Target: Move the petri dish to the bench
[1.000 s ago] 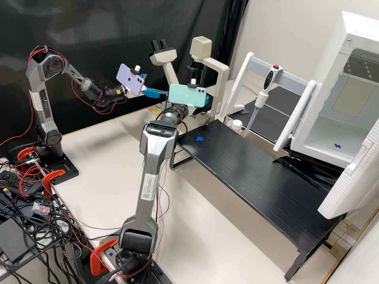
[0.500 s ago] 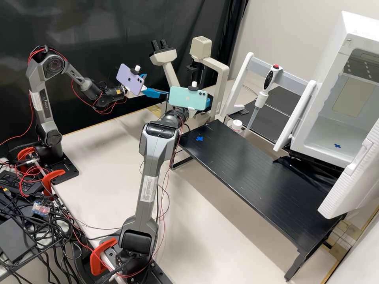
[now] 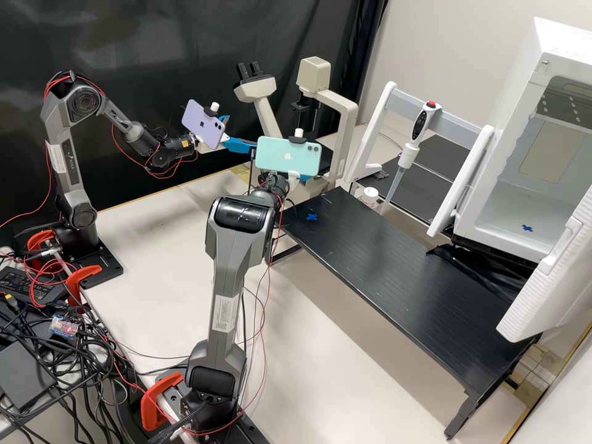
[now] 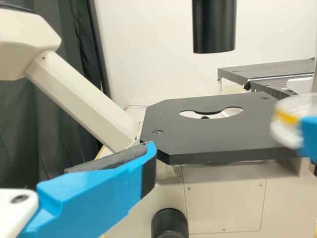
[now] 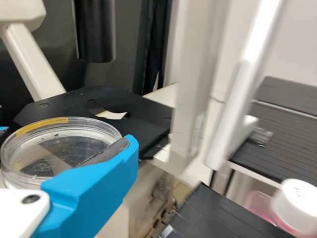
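While the left gripper point(image 3: 243, 142) gapes, the right gripper point(image 3: 304, 177) pinches the petri dish point(image 5: 64, 148) near the microscope point(image 3: 349, 117) and bench point(image 3: 394, 271).

Room is lying open above the surface point(image 3: 382, 271) — the door point(image 3: 549, 277) is jutting over one end, the microscope point(image 3: 349, 123) is standing near the other. The pipette point(image 3: 418, 129), its rack point(image 3: 456, 126) and a jar point(image 3: 370, 196) are obstructing the far side. A gap is separating the stage point(image 4: 213, 141) from the lens tube point(image 4: 214, 27).
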{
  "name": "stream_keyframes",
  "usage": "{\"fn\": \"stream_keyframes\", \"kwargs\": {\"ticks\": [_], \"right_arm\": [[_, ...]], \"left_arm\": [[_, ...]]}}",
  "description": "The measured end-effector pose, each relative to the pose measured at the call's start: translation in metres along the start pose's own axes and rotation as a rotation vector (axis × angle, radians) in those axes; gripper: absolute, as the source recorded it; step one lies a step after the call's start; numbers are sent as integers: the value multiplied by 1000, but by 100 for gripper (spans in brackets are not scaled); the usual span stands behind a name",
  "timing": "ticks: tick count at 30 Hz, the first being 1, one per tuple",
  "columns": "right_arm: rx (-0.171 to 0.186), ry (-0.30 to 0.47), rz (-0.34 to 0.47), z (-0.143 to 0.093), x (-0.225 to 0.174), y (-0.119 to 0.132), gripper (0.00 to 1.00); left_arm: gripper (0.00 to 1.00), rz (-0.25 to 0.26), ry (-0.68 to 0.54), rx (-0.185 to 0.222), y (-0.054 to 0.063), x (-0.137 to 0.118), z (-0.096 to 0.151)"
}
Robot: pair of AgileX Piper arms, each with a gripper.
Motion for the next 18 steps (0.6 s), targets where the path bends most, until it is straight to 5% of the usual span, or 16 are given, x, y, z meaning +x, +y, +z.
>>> {"fn": "stream_keyframes", "kwargs": {"ticks": [18], "right_arm": [[-28, -119, 115, 83, -77, -5, 0]], "left_arm": [[100, 0, 0, 0, 0, 0, 0]]}}
